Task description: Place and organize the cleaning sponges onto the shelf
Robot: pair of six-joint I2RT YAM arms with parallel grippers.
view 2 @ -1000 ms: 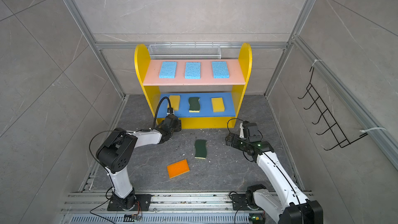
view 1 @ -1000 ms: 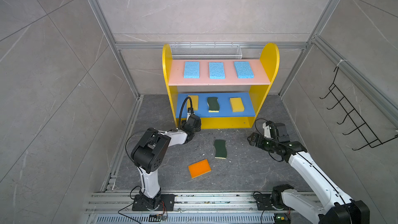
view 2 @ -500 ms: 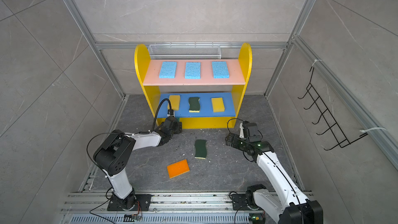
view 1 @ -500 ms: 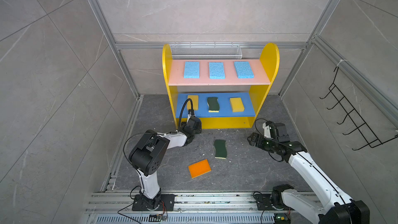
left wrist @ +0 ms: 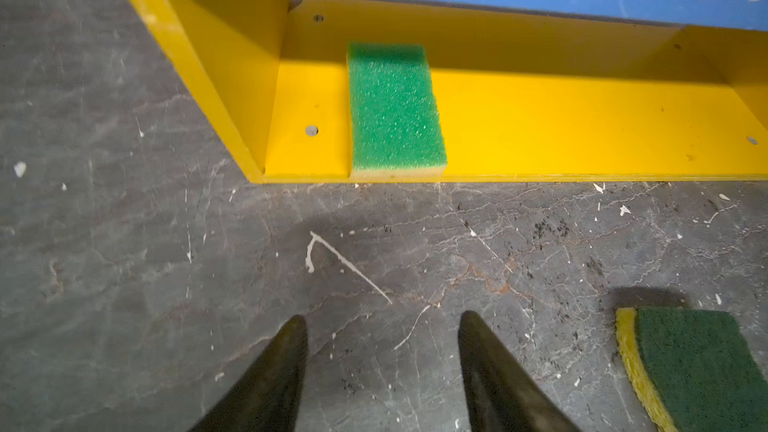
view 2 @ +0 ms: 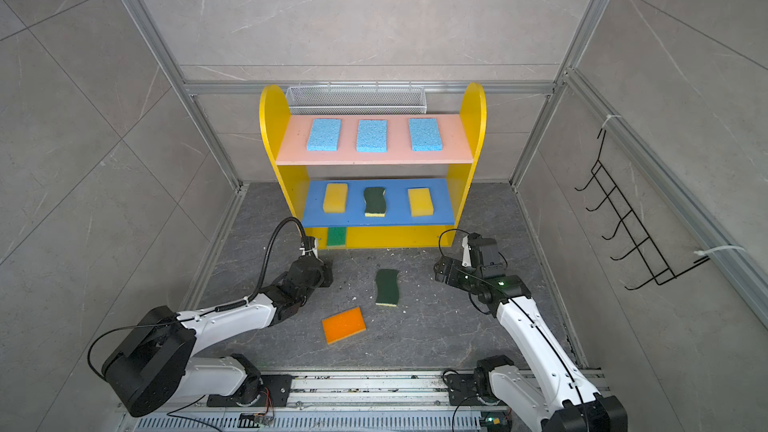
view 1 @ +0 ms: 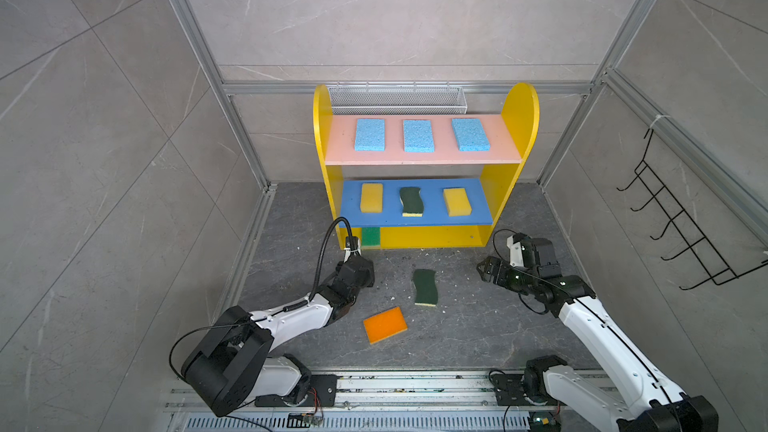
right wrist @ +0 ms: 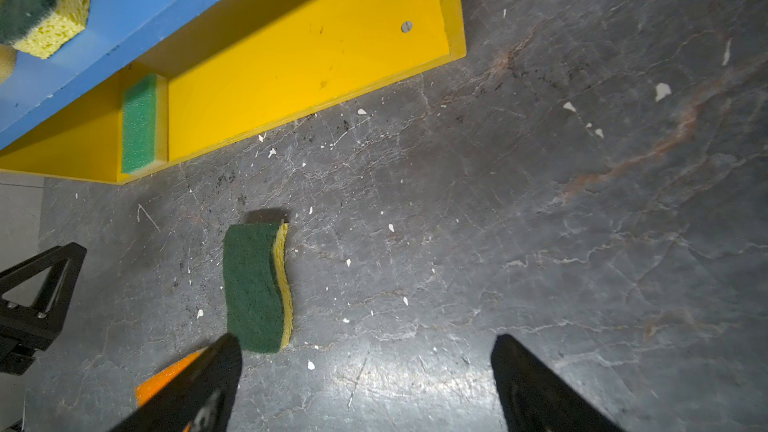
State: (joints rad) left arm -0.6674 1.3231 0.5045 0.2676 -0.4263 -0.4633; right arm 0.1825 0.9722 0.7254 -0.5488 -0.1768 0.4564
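Green sponge [left wrist: 395, 105] on shelf [left wrist: 540, 126] base, long axis front-to-back; left gripper [left wrist: 383, 317], right gripper [right wrist: 366, 336] parted, empty.

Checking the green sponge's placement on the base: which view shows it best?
The left wrist view: the green sponge lies flat there, whole and close. The right wrist view shows it small; both top views show only its front part.
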